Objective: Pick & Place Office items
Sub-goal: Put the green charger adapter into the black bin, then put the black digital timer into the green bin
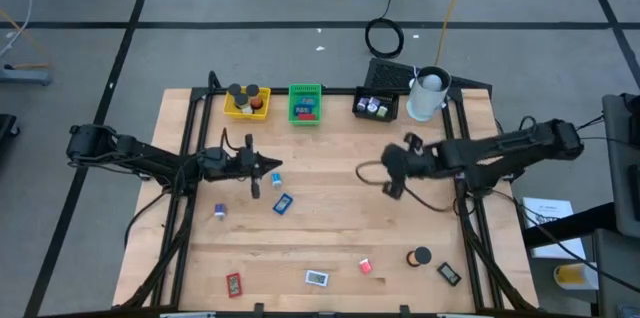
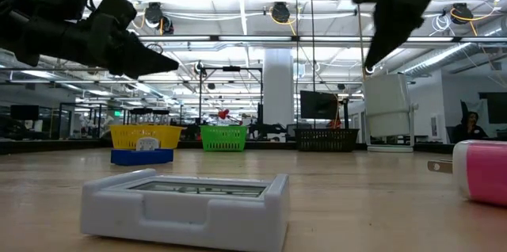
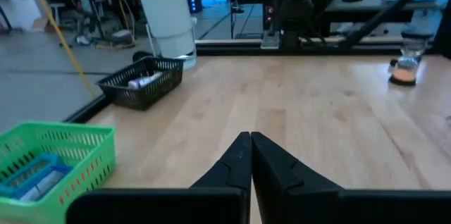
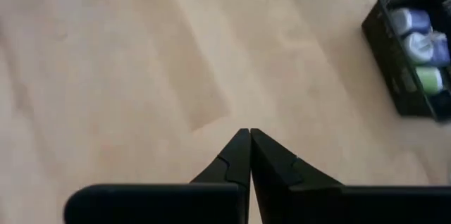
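Office items lie scattered on the wooden table (image 1: 330,228): a blue piece (image 1: 283,202), a purple bit (image 1: 219,211), a red piece (image 1: 233,283), a white piece (image 1: 316,278), a small red piece (image 1: 366,266), a black roll (image 1: 420,256) and a black piece (image 1: 449,273). My left gripper (image 1: 278,165) (image 3: 250,141) hovers shut and nearly level over the table's left middle, holding nothing. My right gripper (image 1: 383,170) (image 4: 249,137) hangs shut above the table's right middle, slanting down, also holding nothing.
Along the far edge stand a yellow tray (image 1: 246,102), a green tray (image 1: 305,104), a black tray (image 1: 377,106) and a white cup (image 1: 430,94), each tray with items inside. Black frame rails (image 1: 180,198) run along both table sides.
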Motion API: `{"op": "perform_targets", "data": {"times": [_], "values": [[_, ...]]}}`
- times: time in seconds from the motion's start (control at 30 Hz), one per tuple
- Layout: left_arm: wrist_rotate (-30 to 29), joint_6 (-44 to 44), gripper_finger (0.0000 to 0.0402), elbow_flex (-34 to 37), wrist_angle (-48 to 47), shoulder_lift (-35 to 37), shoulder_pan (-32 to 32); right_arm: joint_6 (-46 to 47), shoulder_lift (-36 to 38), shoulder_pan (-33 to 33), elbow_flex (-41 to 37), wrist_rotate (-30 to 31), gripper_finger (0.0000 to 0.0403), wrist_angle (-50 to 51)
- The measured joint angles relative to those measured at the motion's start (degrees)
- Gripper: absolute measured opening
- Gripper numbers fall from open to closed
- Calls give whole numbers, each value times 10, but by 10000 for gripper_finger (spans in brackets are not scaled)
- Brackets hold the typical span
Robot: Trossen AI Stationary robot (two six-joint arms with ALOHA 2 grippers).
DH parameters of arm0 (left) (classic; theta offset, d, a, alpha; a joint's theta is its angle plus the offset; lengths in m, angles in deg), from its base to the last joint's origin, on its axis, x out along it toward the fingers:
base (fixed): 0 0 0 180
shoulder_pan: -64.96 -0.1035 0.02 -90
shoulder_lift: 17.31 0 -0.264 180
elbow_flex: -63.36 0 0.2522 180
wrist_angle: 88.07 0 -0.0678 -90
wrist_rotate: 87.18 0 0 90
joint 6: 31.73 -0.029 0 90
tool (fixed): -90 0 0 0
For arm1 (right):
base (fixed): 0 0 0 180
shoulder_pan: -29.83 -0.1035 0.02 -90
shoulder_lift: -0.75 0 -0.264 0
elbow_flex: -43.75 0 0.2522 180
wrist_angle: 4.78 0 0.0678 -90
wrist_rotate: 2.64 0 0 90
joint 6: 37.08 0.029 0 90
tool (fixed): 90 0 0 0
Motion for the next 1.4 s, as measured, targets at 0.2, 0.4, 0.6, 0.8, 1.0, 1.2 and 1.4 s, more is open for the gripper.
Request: {"op": "perform_targets", "data": {"times": [0.2, 0.4, 0.6, 0.8, 1.0, 1.2, 1.4], "values": [[0, -17, 12, 0, -1, 0, 0, 177, -15, -153, 70, 45, 1, 176], [0, -17, 9, 0, -2, 0, 0, 371, -59, -272, 118, 27, 0, 281], [0, -16, 14, 0, -8, 0, 0, 538, -109, -356, 170, -15, 0, 385], [0, -15, 15, 0, -23, 0, 0, 696, -143, -442, 194, -62, 0, 413], [0, -11, 9, 0, -33, 0, 0, 826, -188, -512, 194, -118, 1, 394], [0, 2, 20, 0, -42, 0, 0, 857, -215, -536, 194, -124, 31, 327], [0, -3, 4, 0, -49, 0, 0, 881, -239, -536, 192, -178, 97, 324]]}}
